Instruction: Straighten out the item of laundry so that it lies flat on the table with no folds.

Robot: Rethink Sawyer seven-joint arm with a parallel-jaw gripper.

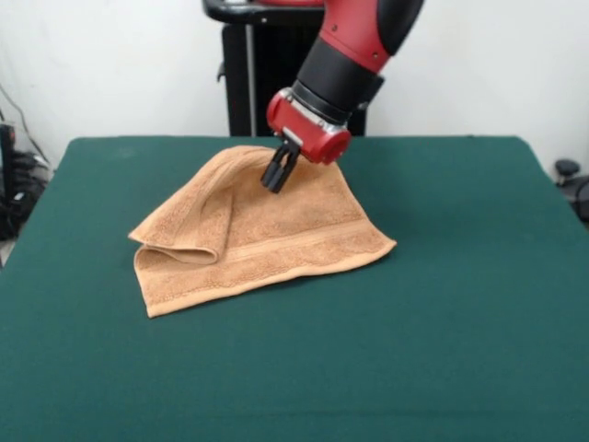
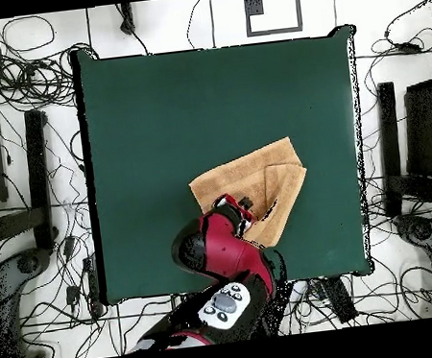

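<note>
The item of laundry (image 1: 285, 230), an orange-tan terry towel, lies on the green table (image 1: 460, 331) left of centre. Its left part is folded over in a thick rolled flap, and a flat woven band runs along its near edge. My gripper (image 1: 277, 180) hangs tilted over the towel's far middle part, just above or touching the cloth, with its black fingers together and nothing lifted. In the overhead view the towel (image 2: 259, 182) lies near the table's (image 2: 174, 114) lower right, and the gripper (image 2: 245, 206) is at its lower edge. No label shows.
The robot's black pedestal (image 1: 248, 74) stands behind the table's far edge. Cables and dark stands (image 2: 28, 189) surround the table on the floor. Wide green cloth lies on every side of the towel.
</note>
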